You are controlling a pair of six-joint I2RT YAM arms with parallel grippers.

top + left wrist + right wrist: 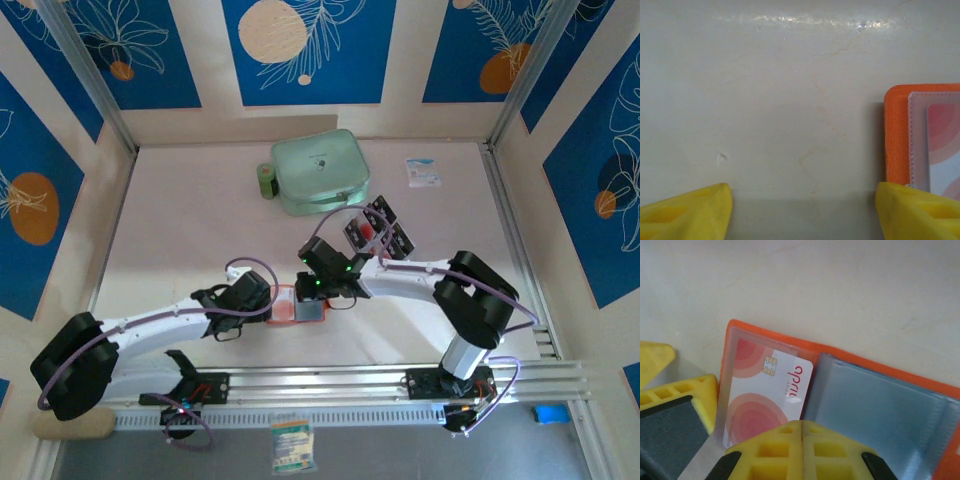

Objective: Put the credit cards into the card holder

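Orange card holder [283, 304] is lying wide open and flat near the front middle of the table [190, 220], right between the two grippers. From the top camera its long axis runs left to right, with the orange half to the left and the greyish pocket half to the right.

On the right wrist camera we see one card [765, 390] sitting inside the clear pocket [724, 390] on the left half. It's white with pink-red circles, a chip and red lettering. The lettering runs down the picture, so the card's long side seems to point toward the fingers, though its near end is hidden. The blue-grey pocket [875, 410] on the other half looks empty to us.

The right gripper [802, 427] has its yellow tips pressed together, with just a seam between them, down at the holder's middle fold over the card's near edge. We can't tell if anything is pinched there. The left gripper [802, 210] is spread wide, one tip on bare table and the other at the holder's outer edge.

Both arms lie low and reach inward, and the right one has its elbow raised near its base. More credit cards [380, 226], dark with red bits, stand just behind the right wrist. A mint-green case [320, 172] sits well back.
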